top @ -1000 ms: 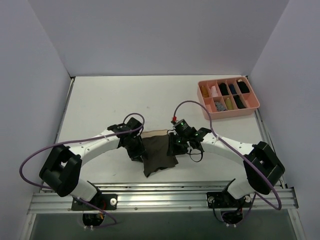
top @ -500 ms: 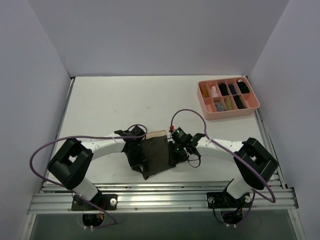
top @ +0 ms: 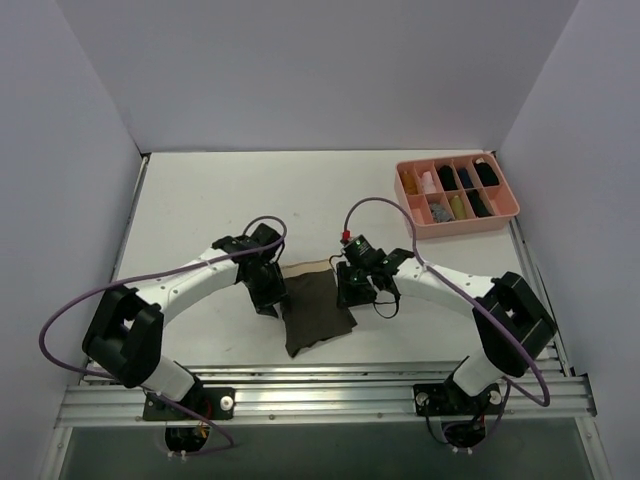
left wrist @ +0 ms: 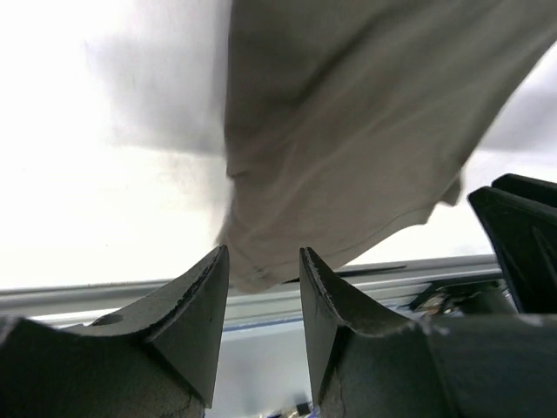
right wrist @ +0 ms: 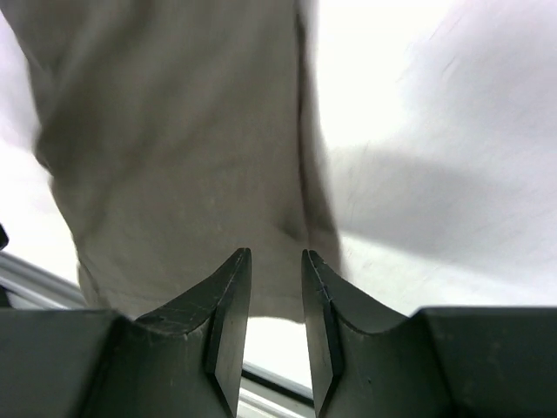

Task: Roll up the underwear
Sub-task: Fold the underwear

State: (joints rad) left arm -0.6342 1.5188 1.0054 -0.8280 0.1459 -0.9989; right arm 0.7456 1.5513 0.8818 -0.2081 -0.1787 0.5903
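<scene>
The underwear (top: 318,312) lies flat on the white table, dark olive-brown, with its tan waistband (top: 306,267) at the far edge. My left gripper (top: 267,296) stands at the cloth's left edge, and my right gripper (top: 354,290) at its right edge. In the left wrist view the left gripper (left wrist: 261,264) is open and empty, with the cloth (left wrist: 348,139) just beyond its tips. In the right wrist view the right gripper (right wrist: 276,257) is open a little and empty, over the cloth (right wrist: 174,148).
A pink compartment tray (top: 507,211) with small rolled bundles stands at the back right. The metal rail (top: 320,392) runs along the near table edge. Grey walls close in both sides and the back.
Half a second ago both grippers were lower, toward the near edge, at the cloth's sides. They have moved back toward the far side. The underwear lies about where it was.
</scene>
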